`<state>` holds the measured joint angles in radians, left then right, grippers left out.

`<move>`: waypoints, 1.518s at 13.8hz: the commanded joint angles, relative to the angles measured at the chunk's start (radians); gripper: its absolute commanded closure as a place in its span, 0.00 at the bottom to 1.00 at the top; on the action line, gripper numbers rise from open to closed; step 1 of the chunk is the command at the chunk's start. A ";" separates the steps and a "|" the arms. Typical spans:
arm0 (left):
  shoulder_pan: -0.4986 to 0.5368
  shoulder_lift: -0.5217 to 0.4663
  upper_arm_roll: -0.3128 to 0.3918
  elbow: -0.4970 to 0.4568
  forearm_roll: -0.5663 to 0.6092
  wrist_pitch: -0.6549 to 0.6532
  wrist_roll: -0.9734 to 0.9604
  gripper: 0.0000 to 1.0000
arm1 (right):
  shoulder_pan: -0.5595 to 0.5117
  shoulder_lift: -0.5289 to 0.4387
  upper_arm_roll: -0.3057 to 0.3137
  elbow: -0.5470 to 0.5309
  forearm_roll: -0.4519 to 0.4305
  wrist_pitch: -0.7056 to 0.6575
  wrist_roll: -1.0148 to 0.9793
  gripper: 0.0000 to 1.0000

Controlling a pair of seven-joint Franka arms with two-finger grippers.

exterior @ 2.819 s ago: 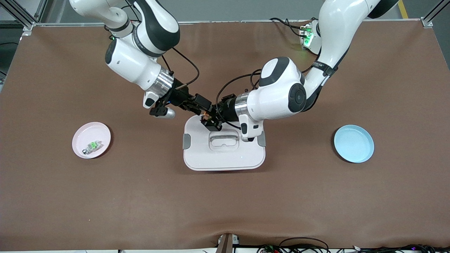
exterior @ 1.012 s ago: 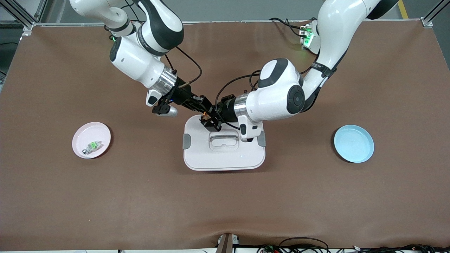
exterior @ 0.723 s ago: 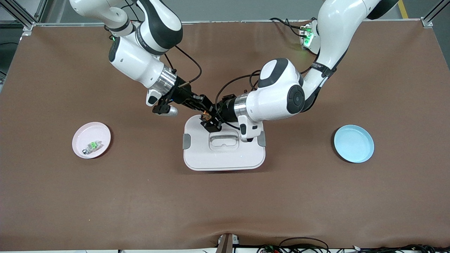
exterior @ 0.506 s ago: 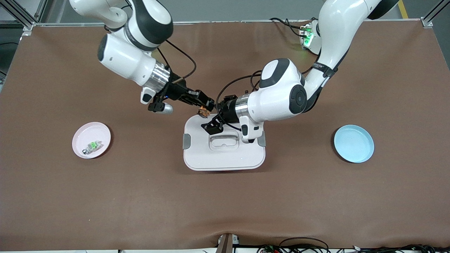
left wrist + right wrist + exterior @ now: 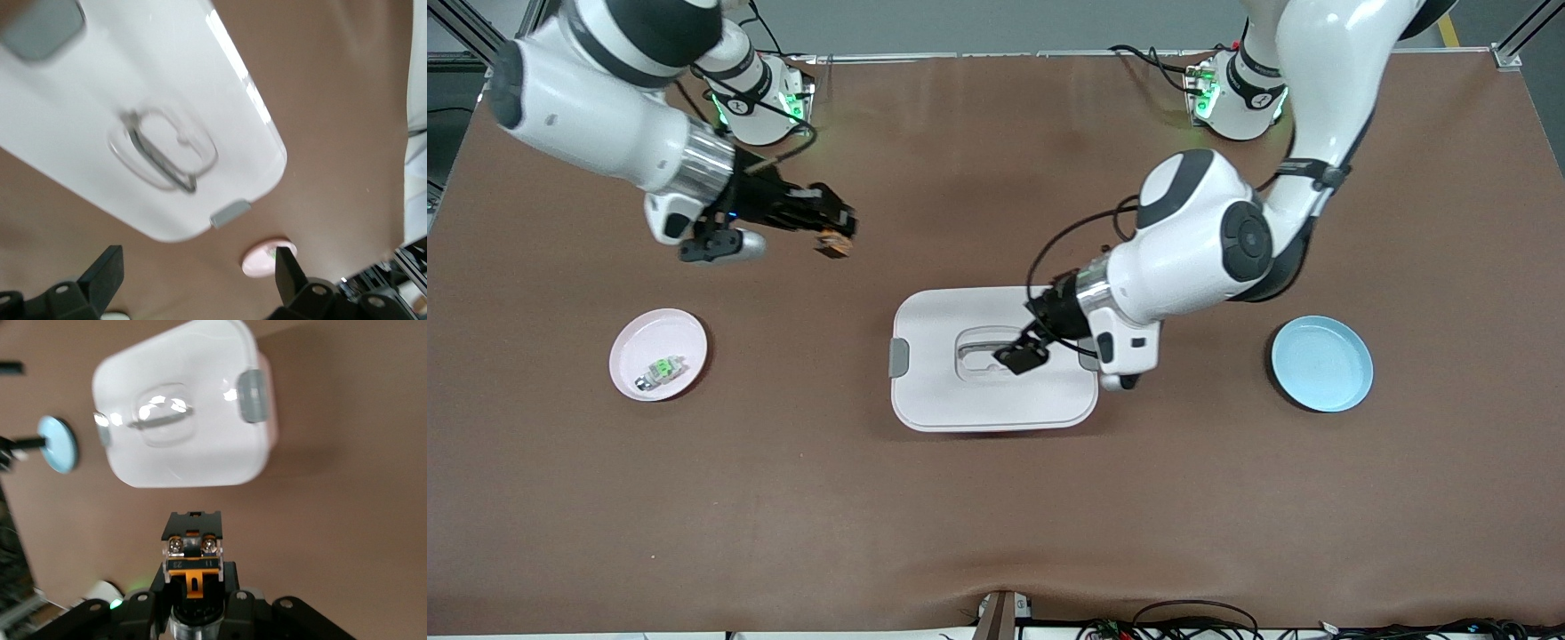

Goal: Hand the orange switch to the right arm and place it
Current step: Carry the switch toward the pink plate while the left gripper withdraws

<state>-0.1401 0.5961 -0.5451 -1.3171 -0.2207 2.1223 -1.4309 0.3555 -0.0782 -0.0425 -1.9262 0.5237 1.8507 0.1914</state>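
Presently the right claw grips the tiny black orange-faced switch over the brown table — the left claw, jaws wide, hangs empty over the white lidded box.

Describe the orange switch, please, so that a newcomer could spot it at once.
Find the right gripper, up over the brown table toward the right arm's end. Its jaws are shut on the orange switch: a tiny black block with an orange face, unlike the green-faced part in the pink plate.

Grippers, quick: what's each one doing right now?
Right gripper: shut on the orange switch, up over bare table.
Left gripper: open, holding nothing, over the white lidded box.
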 commanded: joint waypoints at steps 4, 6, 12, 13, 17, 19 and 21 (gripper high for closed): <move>0.117 -0.074 -0.001 -0.027 0.145 -0.163 0.182 0.00 | -0.213 -0.026 0.015 0.036 -0.434 -0.134 -0.696 1.00; 0.151 -0.076 0.001 -0.027 0.245 -0.211 0.222 0.00 | -0.306 -0.020 0.015 0.027 -0.468 -0.110 -0.889 1.00; 0.247 -0.073 -0.001 -0.033 0.489 -0.323 0.418 0.00 | -0.518 0.116 0.015 -0.014 -0.574 0.195 -1.450 1.00; 0.267 -0.075 0.001 -0.033 0.500 -0.343 0.484 0.00 | -0.542 0.158 0.015 -0.014 -0.574 0.250 -1.516 1.00; 0.327 -0.134 -0.001 -0.031 0.531 -0.412 0.709 0.00 | -0.586 0.288 0.015 -0.014 -0.577 0.372 -1.635 1.00; 0.352 -0.179 -0.001 -0.031 0.531 -0.478 0.770 0.00 | -0.592 0.299 0.015 -0.060 -0.577 0.432 -1.681 1.00; 0.369 -0.225 -0.001 -0.031 0.529 -0.556 0.820 0.00 | -0.586 0.299 0.016 -0.106 -0.588 0.479 -1.733 1.00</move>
<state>0.2129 0.4311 -0.5419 -1.3288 0.2906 1.6284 -0.6561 -0.2151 0.2442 -0.0448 -1.9840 -0.0363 2.2979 -1.4929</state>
